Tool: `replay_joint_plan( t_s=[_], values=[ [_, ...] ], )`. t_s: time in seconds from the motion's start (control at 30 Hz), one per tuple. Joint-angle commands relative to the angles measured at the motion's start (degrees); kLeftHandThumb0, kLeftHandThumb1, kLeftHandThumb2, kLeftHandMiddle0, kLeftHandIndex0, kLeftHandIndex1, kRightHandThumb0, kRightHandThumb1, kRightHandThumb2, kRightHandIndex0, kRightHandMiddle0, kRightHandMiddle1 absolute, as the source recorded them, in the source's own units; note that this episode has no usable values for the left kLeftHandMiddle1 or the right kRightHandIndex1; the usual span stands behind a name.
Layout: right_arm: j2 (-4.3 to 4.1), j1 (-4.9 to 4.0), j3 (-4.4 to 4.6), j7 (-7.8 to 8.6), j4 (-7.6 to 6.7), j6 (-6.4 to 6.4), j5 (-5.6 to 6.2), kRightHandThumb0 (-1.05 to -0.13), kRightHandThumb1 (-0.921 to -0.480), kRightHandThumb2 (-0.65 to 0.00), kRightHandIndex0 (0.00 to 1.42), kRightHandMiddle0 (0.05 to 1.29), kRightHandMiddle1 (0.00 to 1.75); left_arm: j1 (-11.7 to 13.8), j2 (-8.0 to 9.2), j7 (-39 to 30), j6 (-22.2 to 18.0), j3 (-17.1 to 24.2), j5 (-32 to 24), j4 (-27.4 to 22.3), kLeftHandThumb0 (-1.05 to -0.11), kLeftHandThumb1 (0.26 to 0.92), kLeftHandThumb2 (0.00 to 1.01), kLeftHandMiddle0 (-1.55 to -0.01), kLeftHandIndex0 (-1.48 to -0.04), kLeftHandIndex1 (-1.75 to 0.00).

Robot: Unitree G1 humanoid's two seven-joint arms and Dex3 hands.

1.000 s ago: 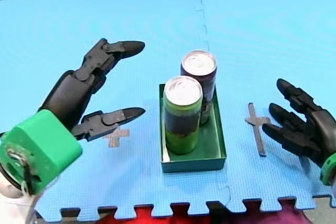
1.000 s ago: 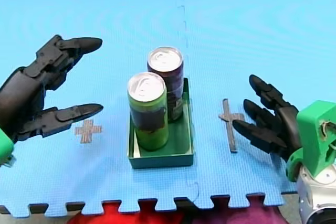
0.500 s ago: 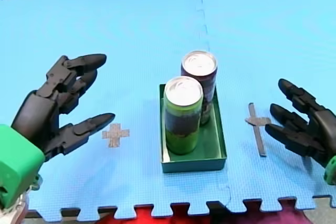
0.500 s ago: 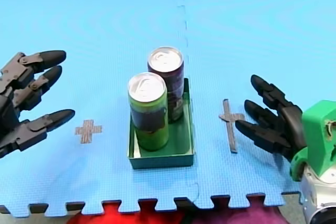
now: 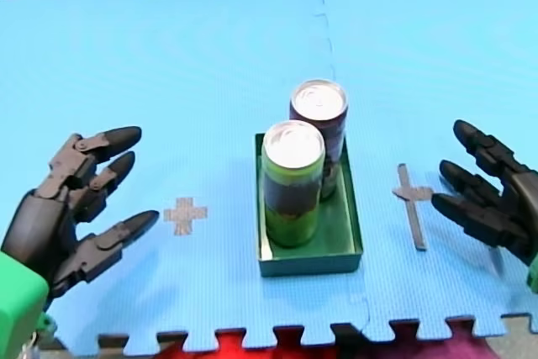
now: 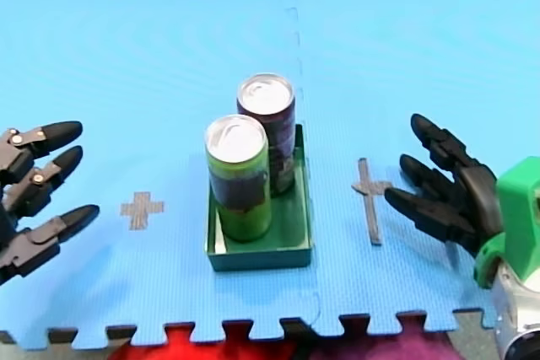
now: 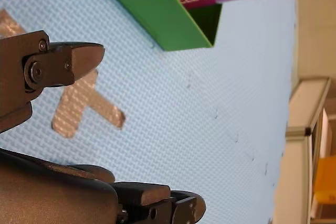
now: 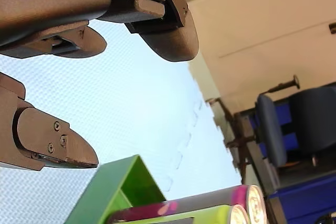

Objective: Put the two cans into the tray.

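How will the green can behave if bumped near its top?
Probably tips rather than slides: the green can is tall and slim, standing upright, and the tray wall reaches only its base. Falling backward, it would likely hit the purple can close behind. On its side it would probably roll. Left hand and right hand flank the tray, holding nothing.

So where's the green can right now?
In the head views the green can stands upright at the near end of the tray, mid-mat, just in front of the purple can; the left hand and right hand are off to either side.
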Motion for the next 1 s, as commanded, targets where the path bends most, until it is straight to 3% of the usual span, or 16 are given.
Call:
replay_joint_plan(
  t_s=[0.0,0.2,0.33,0.37,0.47,0.53,0.6,0.7,0.77,0.97],
  values=[
    [-0.45,-0.22,-0.26,0.33,-0.06,-0.63,0.26,-1.048,-0.921,-0.137,0.23,0.19,0.0,-0.39,-0.02,-0.42,-1.75,0.44,-0.66,2.42,-1.048,0.921,0.03,-0.36,-0.2,-0.01],
    [-0.45,-0.31,-0.25,1.82,-0.56,-1.53,0.51,-1.048,-0.921,-0.135,0.23,0.2,0.0,-1.91,-2.32,1.56,-7.58,-0.44,1.24,10.1,-1.048,0.921,0.03,-0.37,-0.21,-0.01],
    [0.72,0.17,0.18,1.68,-1.63,-2.69,0.43,-1.048,-0.921,-0.133,0.23,0.19,0.0,-4.24,-5.44,5.99,-11.42,-1.8,4.65,17.51,-1.048,0.921,0.04,-0.38,-0.22,-0.02],
    [1.1,0.53,0.34,1.68,-2.26,-3.38,0.44,-1.048,-0.921,-0.132,0.23,0.19,0.0,-5.16,-5.84,6.47,-12.22,-1.84,4.85,19.88,-1.048,0.921,0.04,-0.38,-0.22,-0.02],
    [2.41,2.82,1.1,2.83,-5.95,-7.59,0.72,-1.048,-0.921,-0.13,0.24,0.19,0.0,-8.06,-6.21,6.34,-15.05,-1.48,4.42,26.88,-1.048,0.921,0.05,-0.39,-0.22,-0.02],
    [3.07,4.02,1.46,3.15,-8.1,-8.94,0.96,-1.048,-0.921,-0.128,0.24,0.19,0.0,-8.76,-6.59,6.48,-16.07,-1.55,4.47,28.34,-1.048,0.921,0.06,-0.39,-0.23,-0.02],
    [3.71,5.12,1.75,3.04,-10.11,-9.41,1.15,-1.048,-0.921,-0.126,0.24,0.19,0.0,-9.1,-6.97,6.68,-16.84,-1.72,4.63,28.96,-1.048,0.921,0.06,-0.39,-0.23,-0.02],
    [5.08,7.42,2.6,2.13,-14.24,-9.33,1.13,-1.048,-0.921,-0.121,0.25,0.19,0.0,-9.59,-7.23,6.37,-18.05,-1.88,4.47,30.01,-1.048,0.921,0.06,-0.4,-0.24,-0.02],
    [5.79,8.56,3.17,1.19,-16.24,-8.81,0.91,-1.048,-0.921,-0.115,0.25,0.19,0.0,-10.0,-7.46,6.21,-18.63,-1.98,4.32,30.75,-1.048,0.921,0.06,-0.4,-0.24,-0.02],
    [6.24,10.33,4.4,-1.79,-19.92,-6.12,0.27,-1.048,-0.921,-0.096,0.26,0.19,0.0,-11.01,-8.35,5.93,-20.18,-2.16,3.71,32.53,-1.048,0.921,0.07,-0.41,-0.26,-0.02]
  ],
)
